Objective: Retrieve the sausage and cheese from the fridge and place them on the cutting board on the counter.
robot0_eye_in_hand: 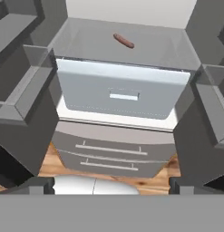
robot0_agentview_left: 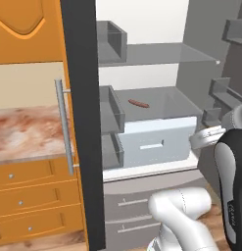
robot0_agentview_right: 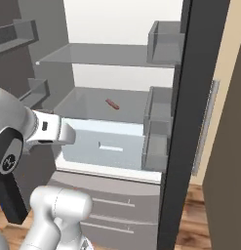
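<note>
The fridge stands open, its white inside facing me. A slim reddish-brown sausage lies alone on the glass shelf just above the pale drawer. My gripper hangs in front of the drawer, well short of the sausage and higher than it. It is open, with nothing between its widely spread fingertips. The marbled counter is left of the fridge door. The cheese and the cutting board are out of view.
Grey door bins flank the opening on both sides. A higher glass shelf sits above. Two grey bottom drawers lie under the pale one, over a wooden floor. Orange drawers and a bar handle are at the left.
</note>
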